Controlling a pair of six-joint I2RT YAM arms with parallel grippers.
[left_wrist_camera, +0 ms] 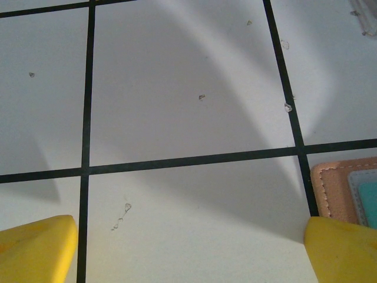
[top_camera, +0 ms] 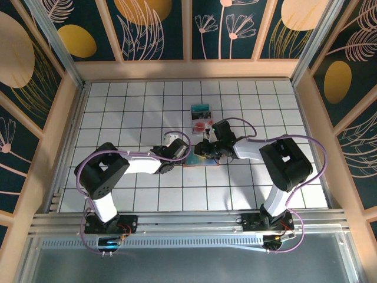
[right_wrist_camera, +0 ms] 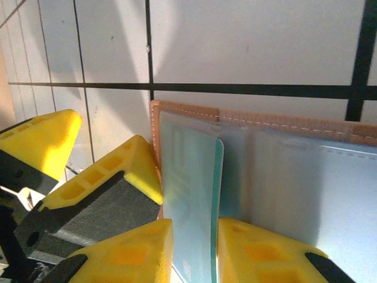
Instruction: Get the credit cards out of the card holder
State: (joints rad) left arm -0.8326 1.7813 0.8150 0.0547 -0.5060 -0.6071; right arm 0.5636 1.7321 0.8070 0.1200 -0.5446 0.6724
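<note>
right claw [right_wrist_camera: 194, 239] is part open around the teal card [right_wrist_camera: 191, 183], which sits partly in the holder [right_wrist_camera: 277, 121] straight ahead, long axis pointing away from the fingers (so the pull looks like straight back). left claw [left_wrist_camera: 188, 250] is spread wide, one finger at the holder's corner. beyond, a clear case with coloured contents lies.

Right gripper [right_wrist_camera: 194, 250]: fingertips on either side of one credit card [right_wrist_camera: 191, 188], which sits over one end of the card holder [right_wrist_camera: 306, 194].
Card holder: flat on the table [top_camera: 118, 118], stretching away to one side of those fingertips.
Left gripper [left_wrist_camera: 188, 253]: bare table between its fingers, holder's corner just beside one finger [left_wrist_camera: 341, 250].
Clear case with coloured contents: out beyond both sets of fingers.
</note>
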